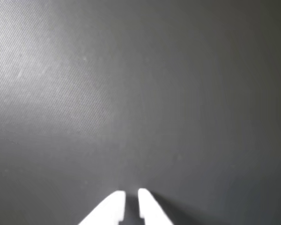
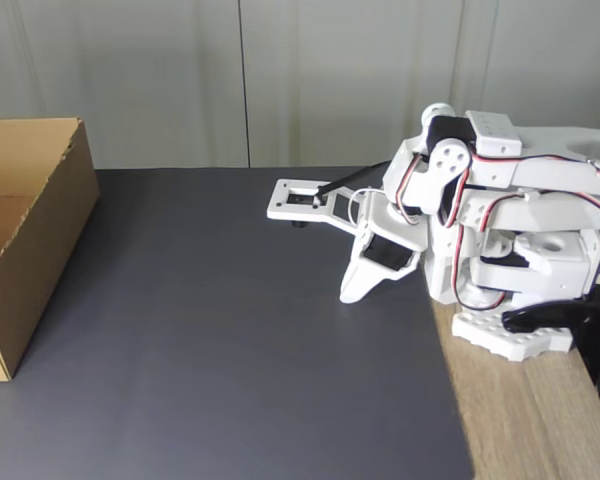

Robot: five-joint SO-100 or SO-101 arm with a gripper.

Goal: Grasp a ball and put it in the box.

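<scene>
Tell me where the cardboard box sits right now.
In the fixed view the box stands at the far left edge on the dark mat, open side up, well apart from the folded arm on the right.

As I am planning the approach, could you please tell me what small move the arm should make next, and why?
Probably raise the hand up from the dark mat and unfold the arm: it sits folded by its base, fingers close together and empty, pointing at bare mat, far from the box.

Fixed view: box [image 2: 25,240] at mat's [image 2: 230,350] left edge, arm [image 2: 480,220] folded at right, pincer [image 2: 352,292] tip on mat
</scene>
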